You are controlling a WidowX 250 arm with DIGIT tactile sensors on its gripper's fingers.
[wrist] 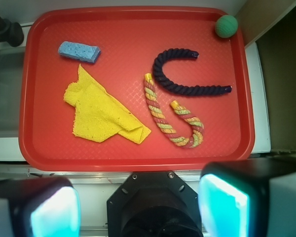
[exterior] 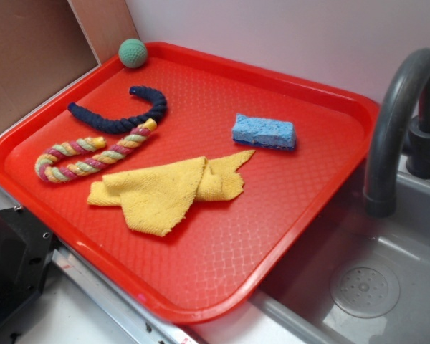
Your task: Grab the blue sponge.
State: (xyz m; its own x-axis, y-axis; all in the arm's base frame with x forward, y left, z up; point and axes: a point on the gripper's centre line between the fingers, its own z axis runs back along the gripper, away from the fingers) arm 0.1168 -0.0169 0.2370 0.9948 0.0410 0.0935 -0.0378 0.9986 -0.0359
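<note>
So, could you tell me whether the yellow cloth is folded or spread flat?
Folded: the yellow cloth lies crumpled, layers overlapping.

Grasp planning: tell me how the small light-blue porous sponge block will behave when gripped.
The light-blue porous sponge block probably compresses when squeezed, given its open pores. It looks light. Lying flat on the red plastic tray, it shouldn't roll.

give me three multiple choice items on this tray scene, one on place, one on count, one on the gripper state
1. Where does the sponge lie?
A. beside the cloth, on the tray
B. in the sink
C. under the ball

2. How many rope toys are on the tray?
A. one
B. two
C. four

3. How is the gripper?
A. shut on the sponge
B. shut on the ball
C. open, holding nothing

Answers:
1 A, it lies just past the cloth's corner.
2 B, a navy rope and a striped rope.
3 C, the fingers are apart, with nothing between.
</note>
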